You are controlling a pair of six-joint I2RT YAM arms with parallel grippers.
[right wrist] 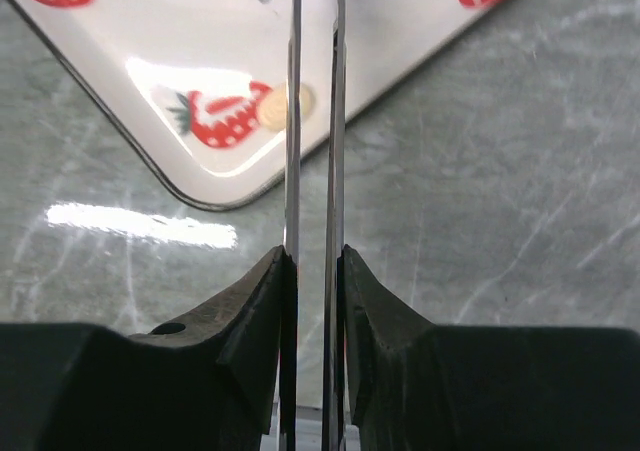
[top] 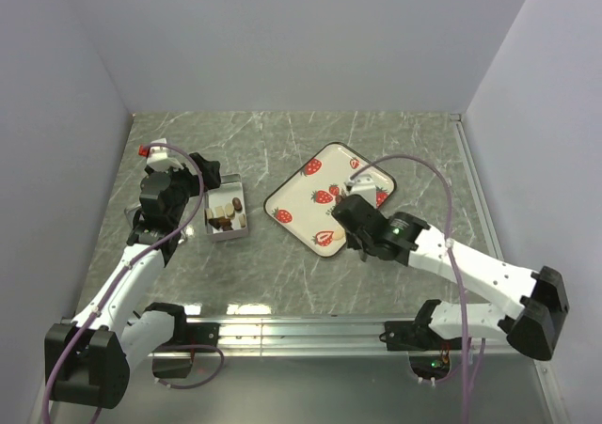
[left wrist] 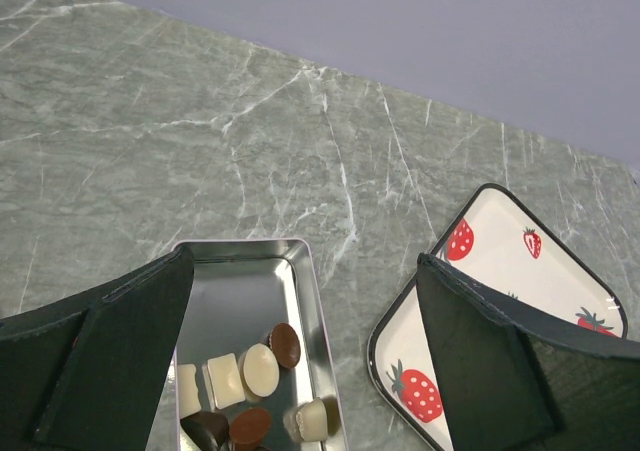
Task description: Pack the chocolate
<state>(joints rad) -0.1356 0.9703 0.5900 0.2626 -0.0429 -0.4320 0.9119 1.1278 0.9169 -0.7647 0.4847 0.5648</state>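
Resting in the near end of the open metal tin [left wrist: 240, 243], the chocolates [left wrist: 250, 391] form a loose cluster of cream blocks and domes mixed with dark brown pieces. The far end of the tin shows bare metal. In the top view the tin stands on the left part of the grey marbled table [top: 282, 142], with the cluster visible inside it.

One round tan candy [right wrist: 272, 111] lies apart from the rest, on the strawberry tray [right wrist: 200, 31]. It sits on a printed strawberry near one rounded corner of the tray. The tray is cream with a dark rim, is turned diamond-wise in the top view, and lies just to the right of the tin without touching it. No other loose piece can be made out on it.

Right gripper [right wrist: 312, 256]: the fingers are clamped on a pair of thin metal tweezers [right wrist: 340, 121]. The two blades stand a narrow gap apart and reach forward over the tray. The left blade crosses the tan candy in the wrist view; whether either blade touches the candy cannot be told.

Left gripper [left wrist: 305, 261]: the jaws are spread wide and hold nothing. One finger shows over the tin's left side and the other over the near corner of the tray.
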